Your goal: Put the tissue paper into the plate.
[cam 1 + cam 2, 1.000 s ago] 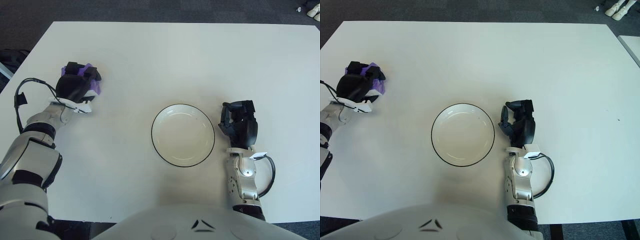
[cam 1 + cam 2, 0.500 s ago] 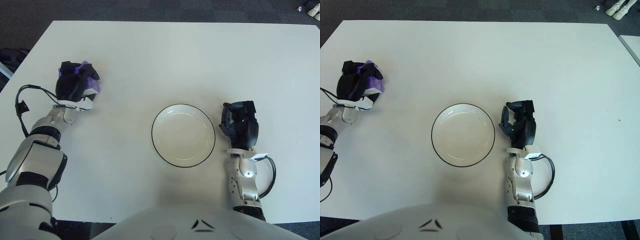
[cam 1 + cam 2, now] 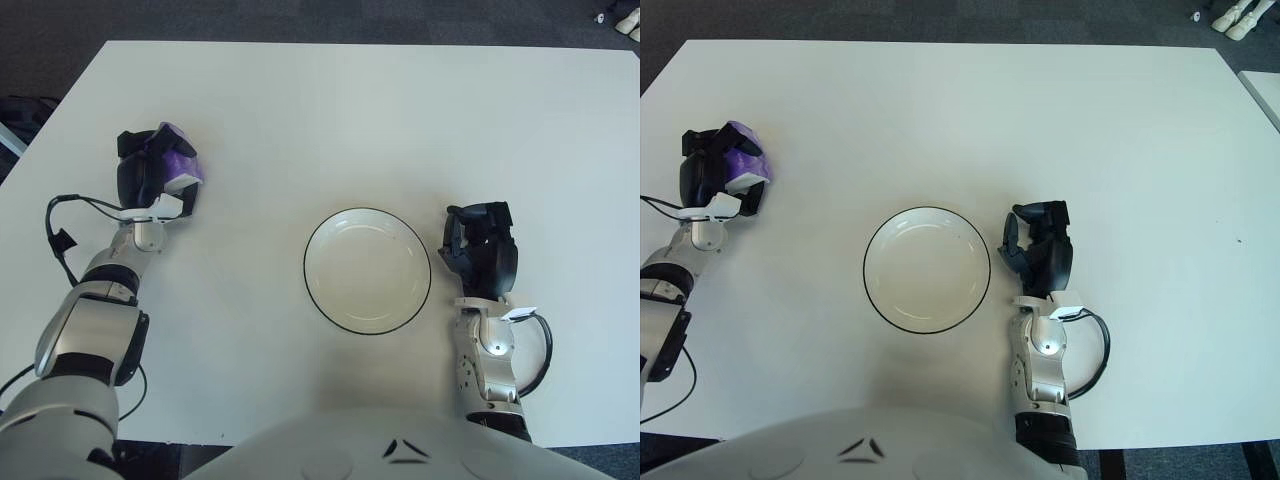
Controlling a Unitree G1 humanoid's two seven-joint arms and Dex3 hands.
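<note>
A purple tissue pack point(image 3: 178, 160) sits at the left of the white table, with my left hand point(image 3: 145, 172) curled around it from the left. The white plate point(image 3: 367, 270) with a thin black rim lies in the middle of the table, with nothing in it, well to the right of the tissue. Just right of the plate's rim stands my right hand point(image 3: 480, 250), its black fingers loosely curled and holding nothing.
The white table point(image 3: 400, 120) stretches wide behind the plate and to the right. Its left edge runs close to my left arm. Dark carpet surrounds it, with white shoes point(image 3: 1230, 15) at the far right corner.
My left hand has turned and shifted slightly right with the tissue pack, its wrist swinging in beneath it. The plate and right hand have not moved.
</note>
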